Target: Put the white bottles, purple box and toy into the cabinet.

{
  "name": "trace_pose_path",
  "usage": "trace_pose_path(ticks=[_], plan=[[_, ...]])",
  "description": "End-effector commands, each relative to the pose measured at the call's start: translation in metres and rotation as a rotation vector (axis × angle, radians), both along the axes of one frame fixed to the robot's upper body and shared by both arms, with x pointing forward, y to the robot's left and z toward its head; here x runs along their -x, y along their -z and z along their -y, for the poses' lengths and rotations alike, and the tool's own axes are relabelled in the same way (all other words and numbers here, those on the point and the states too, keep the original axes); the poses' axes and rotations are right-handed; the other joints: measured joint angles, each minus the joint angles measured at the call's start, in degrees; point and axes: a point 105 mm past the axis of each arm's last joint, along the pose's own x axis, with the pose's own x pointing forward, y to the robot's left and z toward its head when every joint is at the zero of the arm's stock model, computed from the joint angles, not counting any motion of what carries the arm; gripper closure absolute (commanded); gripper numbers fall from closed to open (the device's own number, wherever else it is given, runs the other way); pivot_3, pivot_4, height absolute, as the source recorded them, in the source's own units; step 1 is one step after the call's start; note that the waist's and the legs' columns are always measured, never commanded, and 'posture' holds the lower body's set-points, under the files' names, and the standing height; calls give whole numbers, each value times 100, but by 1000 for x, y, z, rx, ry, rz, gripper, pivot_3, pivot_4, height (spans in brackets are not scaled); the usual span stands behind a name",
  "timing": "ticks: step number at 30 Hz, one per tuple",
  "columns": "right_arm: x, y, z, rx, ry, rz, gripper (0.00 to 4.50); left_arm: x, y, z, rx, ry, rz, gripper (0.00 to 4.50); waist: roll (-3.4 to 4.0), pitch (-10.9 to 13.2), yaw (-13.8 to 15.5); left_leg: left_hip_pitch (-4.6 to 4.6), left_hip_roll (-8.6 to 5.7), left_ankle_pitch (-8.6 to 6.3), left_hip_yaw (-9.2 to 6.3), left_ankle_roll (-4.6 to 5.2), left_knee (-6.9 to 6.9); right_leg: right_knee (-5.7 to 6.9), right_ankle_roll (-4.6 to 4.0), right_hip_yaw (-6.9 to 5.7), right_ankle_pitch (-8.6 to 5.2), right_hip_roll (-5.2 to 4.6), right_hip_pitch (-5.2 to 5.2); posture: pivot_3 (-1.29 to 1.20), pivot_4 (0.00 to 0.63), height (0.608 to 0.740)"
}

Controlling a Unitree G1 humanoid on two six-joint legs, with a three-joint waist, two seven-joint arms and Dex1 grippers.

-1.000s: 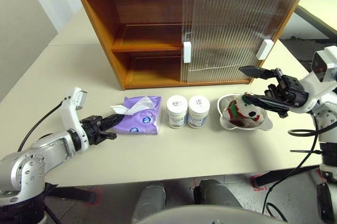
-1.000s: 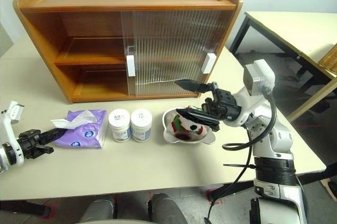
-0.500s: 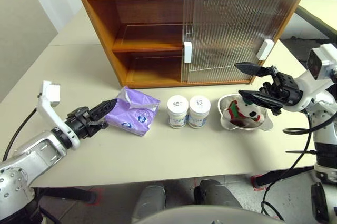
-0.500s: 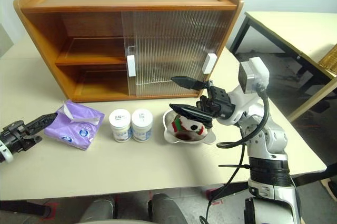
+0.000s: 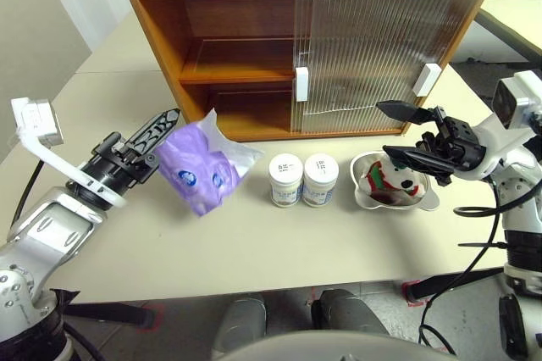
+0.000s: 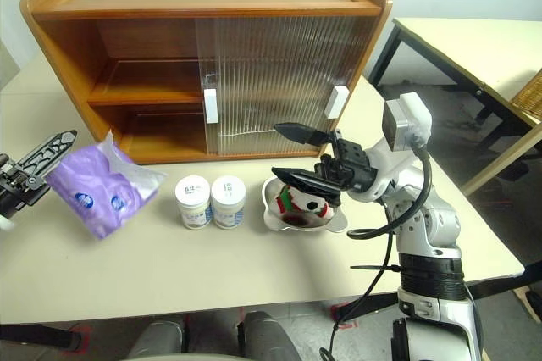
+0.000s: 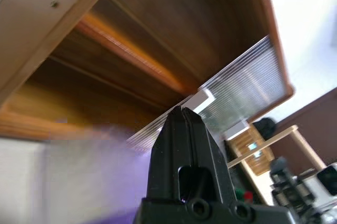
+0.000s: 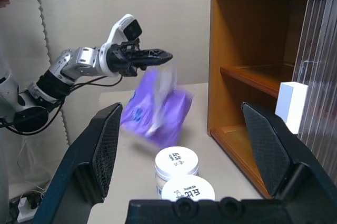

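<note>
Between my left gripper's [image 5: 166,128] clenched black fingers hangs the soft lilac tissue pack [image 5: 201,168], lifted clear of the table.

Off the pale tabletop [image 5: 279,247], the pack dangles tilted from the pinch at its upper edge, in front of the open left half of the large wooden two-shelf cabinet [image 5: 246,47], whose ribbed translucent sliding doors [image 5: 364,56] cover the right half. My right gripper [image 5: 398,134] holds its fingers spread wide with nothing between them, hovering just above the white bowl [image 5: 423,201], where the small white plush dog in a red-and-green striped sweater [image 5: 389,180] lies. Between pack and bowl, the two short white jars with blue-printed labels [image 5: 302,180] stand upright on the table, touching side by side, near the cabinet's front.
</note>
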Motion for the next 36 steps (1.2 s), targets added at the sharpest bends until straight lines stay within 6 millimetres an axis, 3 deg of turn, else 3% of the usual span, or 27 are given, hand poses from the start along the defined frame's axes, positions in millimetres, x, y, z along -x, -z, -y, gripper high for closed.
trace_pose_path(ticks=[1, 4, 6, 9, 12, 15, 18, 22, 26, 36], plan=[[0, 2, -1, 15, -14, 1, 0, -1, -13, 8, 21, 14, 44, 4484, -5, 3, 0, 1, -1, 0, 1, 0, 0, 0, 0, -1, 0, 0, 0, 3, 42, 740], [-1, 3, 0, 16, -16, 4, 0, 0, -10, 10, -3, 23, 18, 4484, -8, 5, -1, 3, -2, 0, 2, 0, -1, 0, 1, -1, 0, 0, 1, 0, 40, 740], [-2, 3, 2, 16, -17, 6, 0, 2, 3, 9, -81, 26, -40, 4484, -8, 5, -4, 5, -3, 0, 3, 1, -4, 0, 1, 0, 0, 0, 0, 0, 40, 740], [-2, 4, 3, 18, -18, 5, 0, 8, 23, -2, -212, 17, -137, 4484, -6, 7, -43, 9, -3, -1, 8, 1, -15, -1, 0, 7, -3, 0, -4, 4, 40, 740], [-1, 6, 4, 20, -20, 3, 0, 19, 30, -19, -341, 17, -203, 4484, -8, 10, -60, 9, 0, -3, 8, -1, -26, 0, -5, 8, -8, 1, -13, 2, 40, 740], [-1, 7, 4, 20, -23, 2, 0, 36, 31, -41, -472, 52, -279, 3898, -7, 12, -75, 3, 10, -9, 4, -5, -29, 0, -16, 15, -11, 3, -23, 3, 40, 740], [0, 6, -1, 19, -32, -1, 0, 41, 20, -72, -570, 36, -308, 2851, -2, 15, -81, -21, 23, -35, -9, -16, -28, 2, -34, 16, -11, 2, -51, 7, 43, 740], [1, 5, -5, 18, -32, -1, 0, 47, 18, -84, -643, 94, -362, 1476, 16, 15, -66, -46, 32, -41, -21, -26, -26, 3, -51, 12, -2, 2, -80, -3, 44, 740], [2, 4, -8, 17, -22, 0, 0, 54, 30, -105, -736, 135, -492, 74, 12, 12, -83, -55, 40, -49, -19, -37, -24, 3, -60, 12, 0, 0, -92, -11, 40, 740], [1, 3, -11, 10, -1, -2, 0, 38, 70, -110, -764, 309, -591, 28, 12, 5, -93, -82, 53, -56, -17, -41, -18, 4, -82, 9, 8, 6, -125, -41, 39, 740]])
